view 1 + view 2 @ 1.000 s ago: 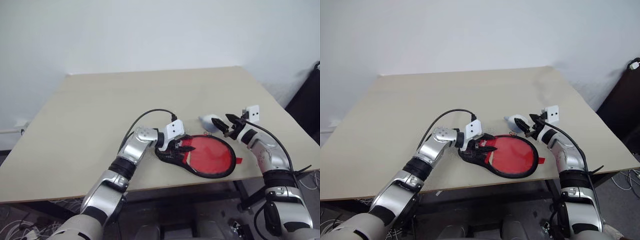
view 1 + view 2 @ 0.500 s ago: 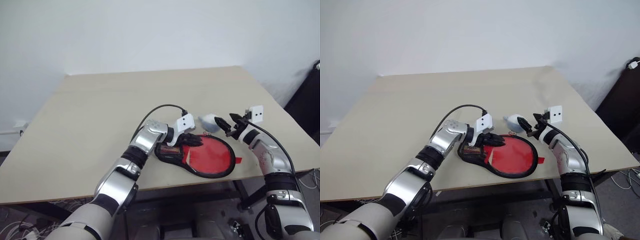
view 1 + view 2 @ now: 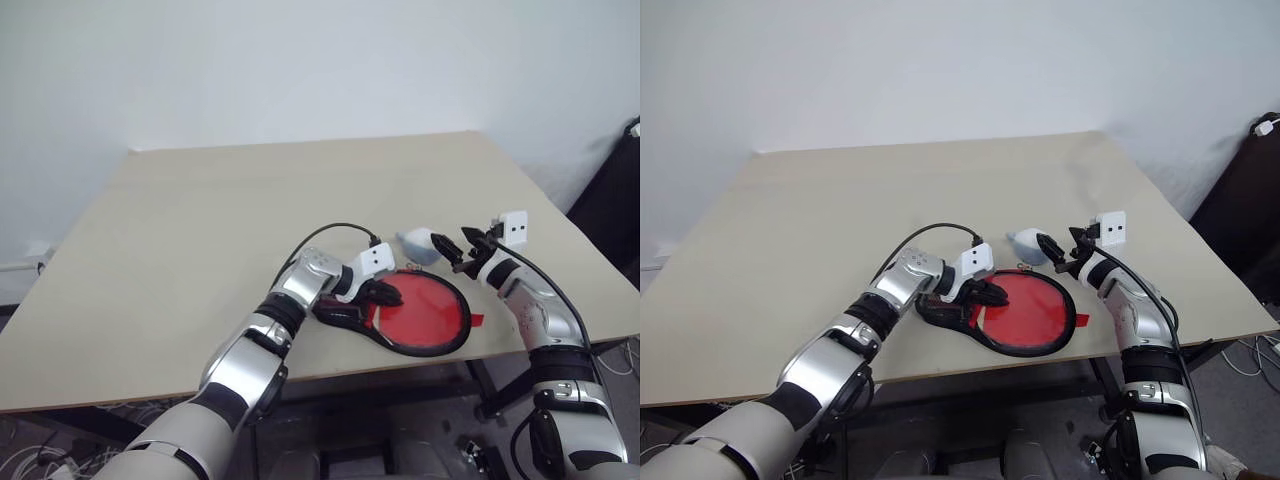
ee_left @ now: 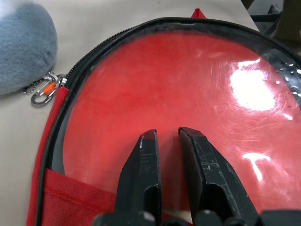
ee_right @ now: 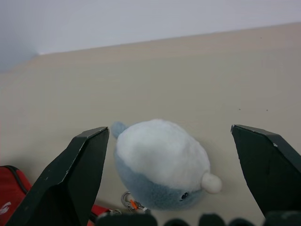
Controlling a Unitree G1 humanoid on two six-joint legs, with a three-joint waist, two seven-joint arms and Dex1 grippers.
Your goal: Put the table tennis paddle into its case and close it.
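Left gripper [image 4: 167, 141] newly inward over case [image 3: 425, 320] near table [image 3: 200, 240] edge.

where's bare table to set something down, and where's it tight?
Free: the table to the left and behind the case, up to the back edge. Tight: the front right, where the case, the grey-blue plush, the left gripper and the right gripper cluster.
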